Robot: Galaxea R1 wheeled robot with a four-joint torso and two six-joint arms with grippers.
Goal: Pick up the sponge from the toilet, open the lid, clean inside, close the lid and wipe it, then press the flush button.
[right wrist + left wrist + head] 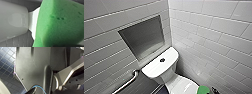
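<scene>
Sponge pinched in right fingers, near right, just beside closed-looking lid of toilet. Risks noted: soft pad squeezing out of grip once pressed on glossy ceramic; fouling right wall in tight corner; lid slipping during opening.

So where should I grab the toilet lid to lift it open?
Probably the rim of the lid at the end away from the tank, coming from the front and hooking under the edge. It lies flat and closed, seems to hinge at the tank end, and its glossy top gives nothing to pinch.
</scene>
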